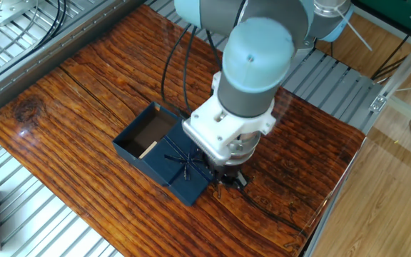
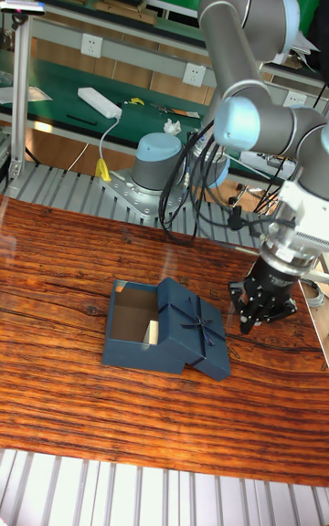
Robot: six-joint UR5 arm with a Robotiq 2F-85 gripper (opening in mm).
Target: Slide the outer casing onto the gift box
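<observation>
Navy casing (image 2: 194,328) lies half over the box (image 2: 135,327), skewed, box's far half open showing brown card; both sit mid-table (image 1: 70,107); my gripper (image 2: 263,311) is just beside the casing's outer edge, on the side away from the box; fingers are shut, gripping nothing; so the push line runs from me through casing toward box; I'd judge the skew needs squaring first or the sleeve jams.
</observation>
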